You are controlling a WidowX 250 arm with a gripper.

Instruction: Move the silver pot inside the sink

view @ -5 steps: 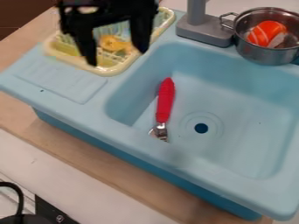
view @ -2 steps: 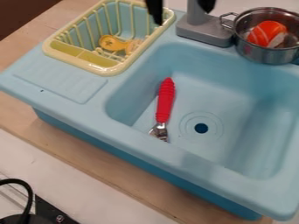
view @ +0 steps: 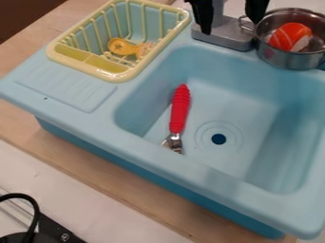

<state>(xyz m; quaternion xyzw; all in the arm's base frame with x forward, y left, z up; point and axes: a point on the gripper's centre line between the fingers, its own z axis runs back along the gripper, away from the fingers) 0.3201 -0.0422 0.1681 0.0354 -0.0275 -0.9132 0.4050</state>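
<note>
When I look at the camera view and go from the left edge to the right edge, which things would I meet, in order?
Black cable → yellow thing in the rack → red-handled utensil → drain hole → silver pot

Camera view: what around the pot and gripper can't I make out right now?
All in the camera view:
- Silver pot: right side cut off by the right edge; underside hidden by its own wall.
- Inside the pot: whatever lies beneath the orange-and-white piece, which covers it.
- Gripper: upper part cut off by the top edge; its height above the pot can't be judged from this one angle.
- Grey faucet: partly hidden behind the gripper.
</note>
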